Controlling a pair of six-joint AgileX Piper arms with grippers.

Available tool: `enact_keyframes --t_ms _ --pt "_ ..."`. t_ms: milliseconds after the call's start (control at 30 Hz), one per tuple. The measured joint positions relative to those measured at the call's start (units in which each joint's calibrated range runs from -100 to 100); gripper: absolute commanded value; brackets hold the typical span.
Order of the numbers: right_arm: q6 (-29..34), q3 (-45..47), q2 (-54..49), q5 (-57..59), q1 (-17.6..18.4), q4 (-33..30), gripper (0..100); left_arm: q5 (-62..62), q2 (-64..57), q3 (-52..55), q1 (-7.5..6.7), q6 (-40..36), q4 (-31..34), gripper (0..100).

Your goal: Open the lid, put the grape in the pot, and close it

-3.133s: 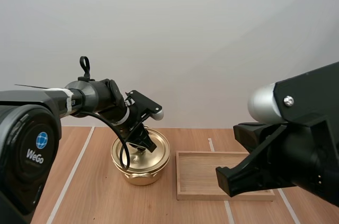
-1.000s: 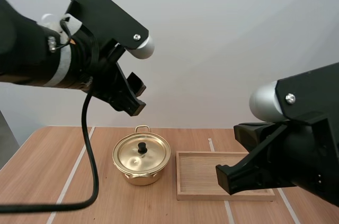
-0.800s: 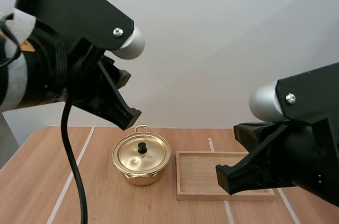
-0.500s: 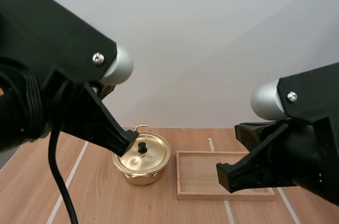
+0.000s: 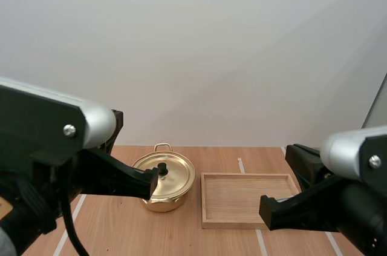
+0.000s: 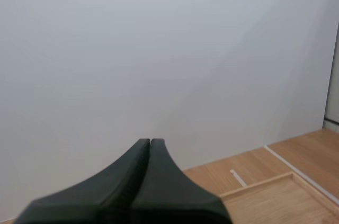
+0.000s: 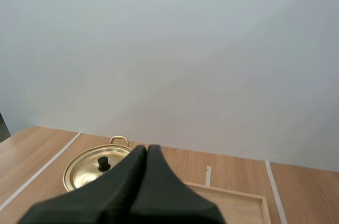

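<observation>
The left arm [image 5: 54, 141] hides the pot's [image 5: 168, 203] left side, and the lid [image 5: 176, 170] hides its inside.

Left arm [image 5: 42, 135] and right arm [image 5: 354, 207] both sit close in front of the high camera, wrists pointing forward. Left gripper [image 6: 150, 145]: fingers pressed together into one dark wedge, nothing between them. Right gripper [image 7: 146, 151]: same, tips together, holding nothing.
</observation>
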Motion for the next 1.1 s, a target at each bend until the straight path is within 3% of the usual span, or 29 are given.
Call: enact_keyframes --t_ms 100,267,400,500,533,600,833,1100 --pt "0.6 2.6 -2.6 -5.1 0.0 -0.5 0 -2.6 -2.0 0.8 0.0 -2.1 1.2 0" --pt "2.6 3.7 -2.6 -10.0 -0.6 -2.0 0 -10.5 -9.9 4.9 0.07 -11.0 9.6 0" --pt "3.0 4.3 -2.6 -14.4 -1.2 -2.2 0 -11.9 -12.2 9.6 0.07 -12.8 11.3 0" --pt "3.3 7.6 -2.6 -21.0 -2.0 -2.7 0 -12.6 -12.2 13.3 0.14 -13.1 11.8 0" --pt "3.4 12.8 -2.6 -28.7 -2.5 -3.5 0 -14.0 -12.2 14.9 0.31 -13.1 11.9 0" --pt "3.4 17.0 -2.6 -31.9 -2.7 -4.1 0 -15.8 -12.2 17.3 0.59 -13.1 11.9 0" --pt "3.4 27.1 -2.6 -34.0 -2.7 -6.0 0 -15.4 -12.2 19.6 0.76 -11.4 12.0 0" --pt "3.4 40.8 -2.6 -58.6 -2.7 -9.3 0 -34.7 -12.3 32.7 0.76 -9.8 12.0 0"
